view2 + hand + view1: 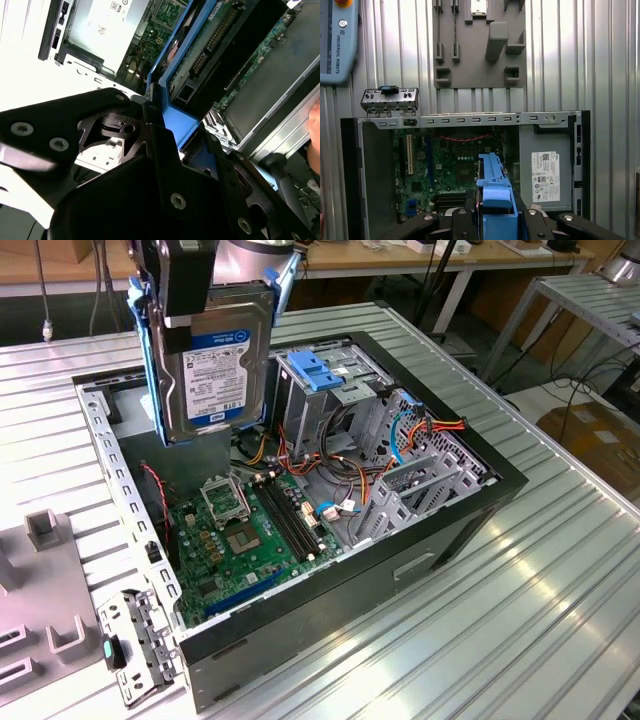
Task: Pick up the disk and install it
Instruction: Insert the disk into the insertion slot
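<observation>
Disk (215, 355) hangs on edge above the open computer case (95, 440) on the counter (520, 620), tool (190, 330) clamped on its flat faces; judged best carried high, blue rails (147, 350) squared to the drive cage (345, 405), clear of the orange cables (445, 426).

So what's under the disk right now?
The disk hangs over the open computer case, with the green motherboard below it. The patch directly beneath its blue rail is covered.

The computer case (330, 615) is framed obliquely from above in the exterior view; both wrist views are aimed down into it, closer.
</observation>
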